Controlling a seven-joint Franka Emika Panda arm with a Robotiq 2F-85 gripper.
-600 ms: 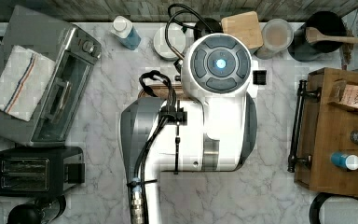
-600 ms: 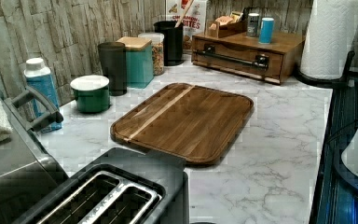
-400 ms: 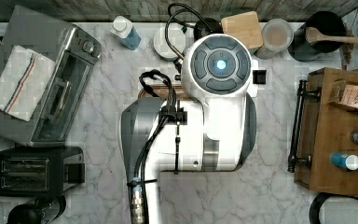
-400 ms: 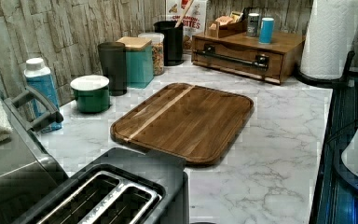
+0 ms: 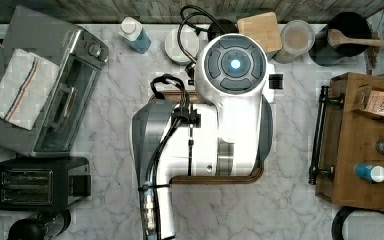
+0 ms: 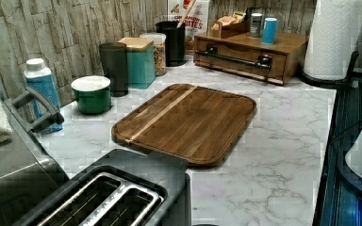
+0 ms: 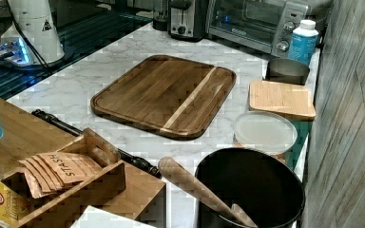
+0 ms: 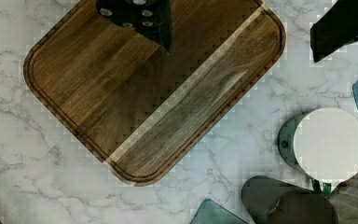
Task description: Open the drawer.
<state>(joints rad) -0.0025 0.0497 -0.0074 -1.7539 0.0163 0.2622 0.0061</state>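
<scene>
Poised high above the dark wooden cutting board with rounded corners (image 6: 188, 122): white robot arm (image 5: 220, 125), its gripper (image 8: 241, 53) with black fingers (image 8: 340, 28) spread wide, holding nothing. Well apart from the board, past its far end in the left view: shallow light-brown wooden drawer (image 6: 238, 59) with long black bar handle (image 6: 235, 58), sitting flush in its wooden box unit (image 6: 292, 52).

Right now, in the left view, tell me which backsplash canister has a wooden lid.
The teal square canister has the light wooden lid; the dark canister beside it and the clear jar do not.
</scene>
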